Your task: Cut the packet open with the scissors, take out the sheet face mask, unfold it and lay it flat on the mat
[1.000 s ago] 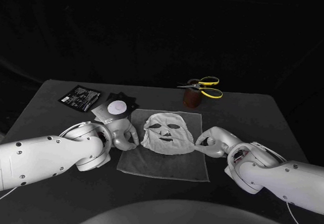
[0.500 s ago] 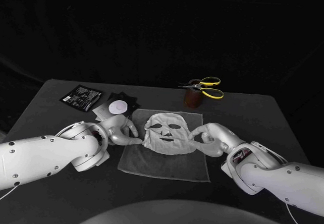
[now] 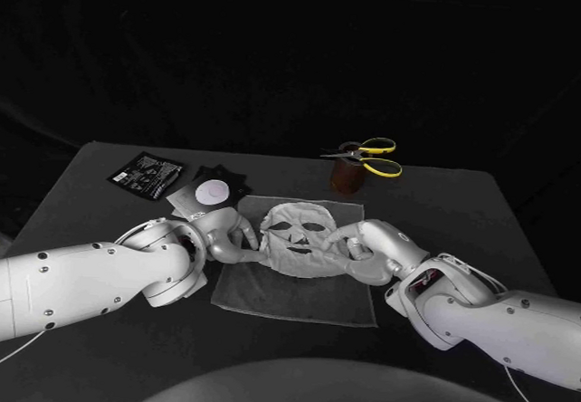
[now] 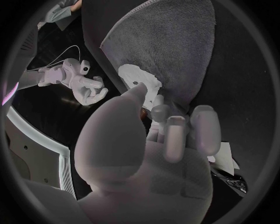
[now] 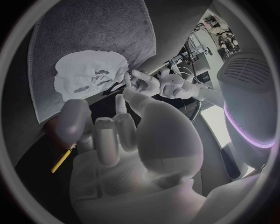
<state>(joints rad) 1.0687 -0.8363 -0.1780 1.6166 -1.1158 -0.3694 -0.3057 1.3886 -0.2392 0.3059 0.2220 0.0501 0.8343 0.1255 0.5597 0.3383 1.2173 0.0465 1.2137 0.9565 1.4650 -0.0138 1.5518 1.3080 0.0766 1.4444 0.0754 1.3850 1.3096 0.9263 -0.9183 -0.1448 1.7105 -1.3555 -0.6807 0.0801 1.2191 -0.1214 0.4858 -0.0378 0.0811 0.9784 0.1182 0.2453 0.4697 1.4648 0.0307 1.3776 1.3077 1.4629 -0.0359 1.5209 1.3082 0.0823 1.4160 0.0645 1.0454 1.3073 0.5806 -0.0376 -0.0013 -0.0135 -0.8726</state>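
The black table (image 3: 460,210) spreads before me, and on it, straight ahead, lies the grey mat (image 3: 299,297). The sheet face mask (image 3: 302,242) is out and opened on the mat's far half. Its long axis runs away from me, forehead far and chin near, and the surface looks a little rumpled.

It lies right between my hands, equally close to both. My left hand (image 3: 223,238) is at the mask's left edge, and my right hand (image 3: 373,251) is at its right edge.

My left thumb tip rests on that rim. I cannot tell whether it is pinching the sheet against a finger or only pressing it down. My right fingers (image 5: 121,109) stand apart with nothing between them, their tips just beside the mask.

I judge that any last smoothing should go outward across the short axis, each hand working its own side.

The packet (image 3: 146,173) lies far left. The scissors (image 3: 369,155) sit at the back, well apart.
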